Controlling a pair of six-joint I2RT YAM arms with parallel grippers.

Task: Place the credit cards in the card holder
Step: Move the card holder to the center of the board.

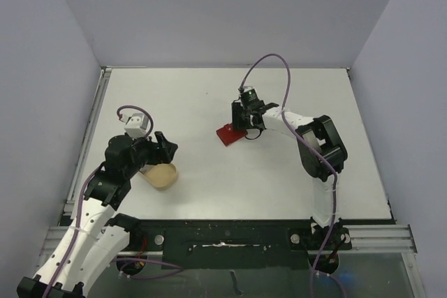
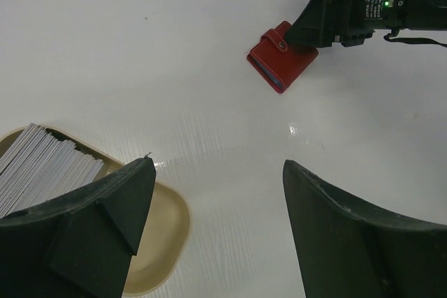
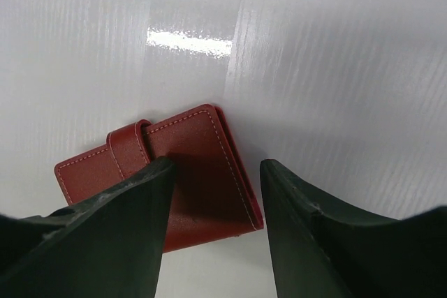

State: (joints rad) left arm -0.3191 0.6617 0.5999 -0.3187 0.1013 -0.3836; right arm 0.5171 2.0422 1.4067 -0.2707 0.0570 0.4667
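Top external: white desk in middle of frame. My left hand sits lower left, over rim of tan oval dish; jaws spread wide, nothing between them. My right hand sits at frame centre, down over card holder; jaws part open, straddling one end, no grip I can confirm. Red card holder folded shut, tab across, flat on desk, well apart from dish. Pale grey credit cards stacked in dish, lower left of left wrist view.
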